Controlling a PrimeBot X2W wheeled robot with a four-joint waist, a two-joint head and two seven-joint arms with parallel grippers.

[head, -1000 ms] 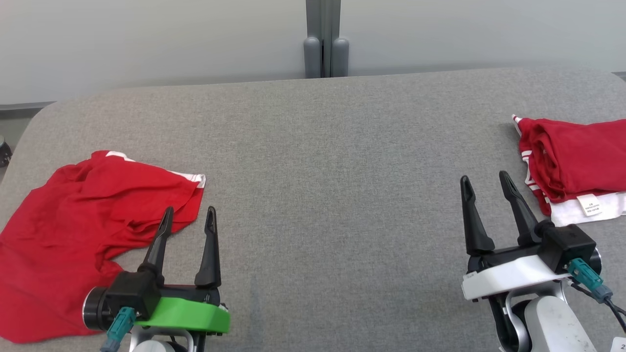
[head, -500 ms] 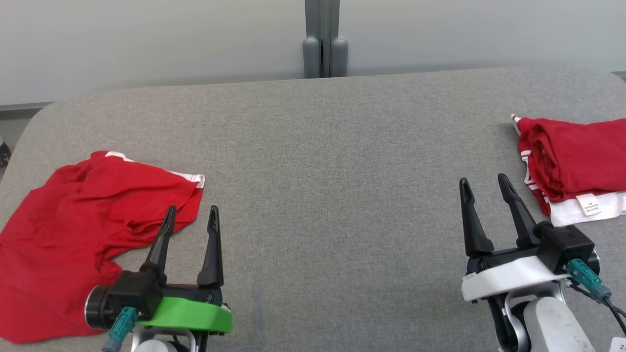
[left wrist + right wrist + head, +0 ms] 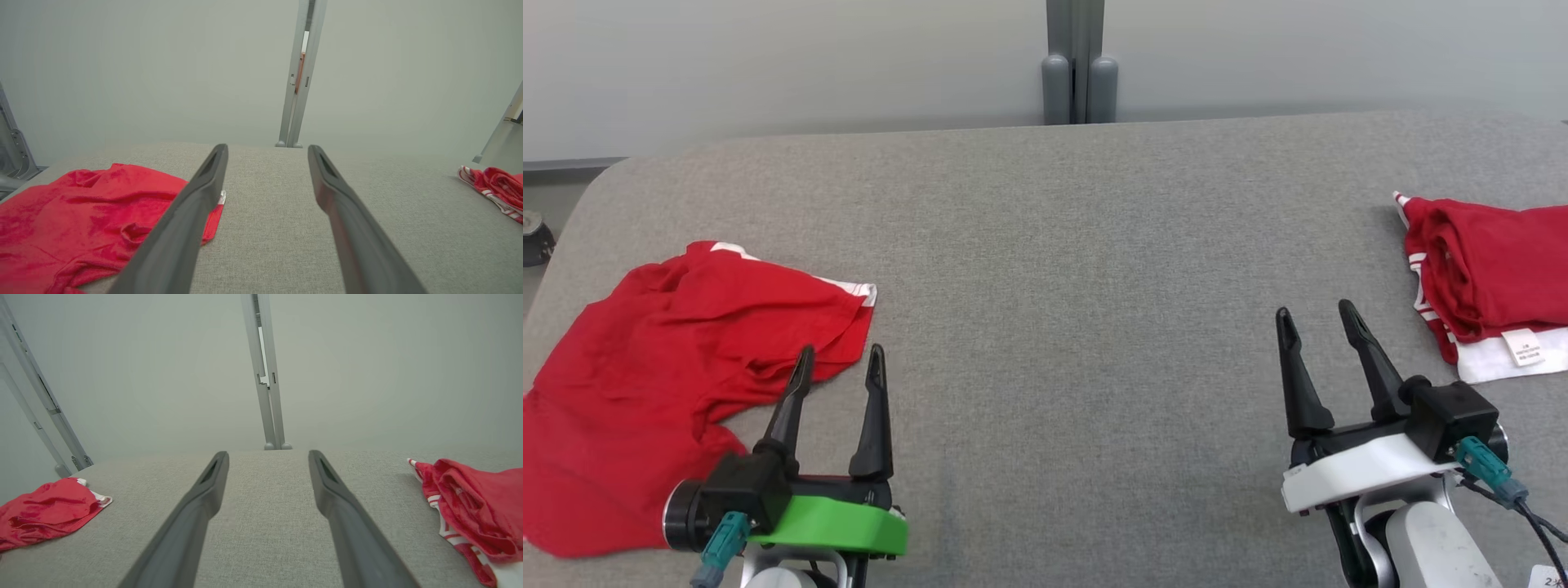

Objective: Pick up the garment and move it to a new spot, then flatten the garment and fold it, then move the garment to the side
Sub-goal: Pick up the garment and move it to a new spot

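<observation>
Red garment, crumpled and unfolded, on the left part of the grey surface. Runs long on a diagonal in the head view, from the near left toward the far middle. Ends at the far end in a white-trimmed edge that points toward the middle of the surface. Bunches into ridges and folds across the middle, so which part is sleeve, neck or hem is hard to make out.

Cut off at the near-left end by the picture edge in the head view. Hidden along the near side behind the body of the left tool. Covered again at the white-trimmed corner by one dark finger in the left wrist view.

Left tool: fingers apart, gripping nothing, just beside the garment's right border. One finger crosses the red cloth in the head view; cannot tell whether it touches.

Right tool: fingers apart too, empty, above bare surface, well apart from the garment.

Off to the right, a folded garment, red with white stripes, with a white label showing, cut off by the right edge. Behind the surface, a pale wall and a grey upright post. Small dark object beyond the left edge, too small to identify. Bare surface between the two tools.
</observation>
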